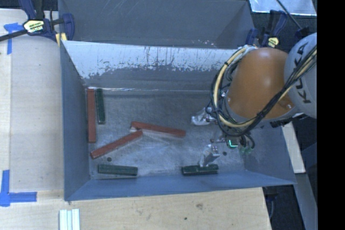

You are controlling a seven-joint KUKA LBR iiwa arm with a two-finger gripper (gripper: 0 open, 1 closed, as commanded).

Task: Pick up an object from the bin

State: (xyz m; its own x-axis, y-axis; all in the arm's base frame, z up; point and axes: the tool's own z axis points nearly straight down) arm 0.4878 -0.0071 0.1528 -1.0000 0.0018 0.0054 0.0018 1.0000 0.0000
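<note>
Bin [73,126]: a grey metal bin with sloping walls, seen from above, with a handful of thin sticks and bars spread over its floor.

Far left: a long red-brown stick [91,116] lies along the foot of the left wall, running front to back; a short dark green bar [100,106] lies just beside it, parallel, on its right.

Front left: another dark green bar [117,170] lies flat near the front wall.

Left of middle: a slanted red-brown stick [116,144] runs from lower left up to the right.

Middle: a second red-brown stick [158,129] lies almost level – its left end is close to the upper end of the slanted one.

Front right: a dark green bar [200,169] lies flat near the front wall, well apart from the other pieces.

Gripper [207,159]: low in the bin, just above that front-right bar and very near it; whether it is spread or pressed together cannot be told, and contact with the bar is not clear.

Arm [307,62]: reaches in from the right – a rounded orange cover [259,83] ringed by looping cables [221,89] sits above the gripper.
</note>
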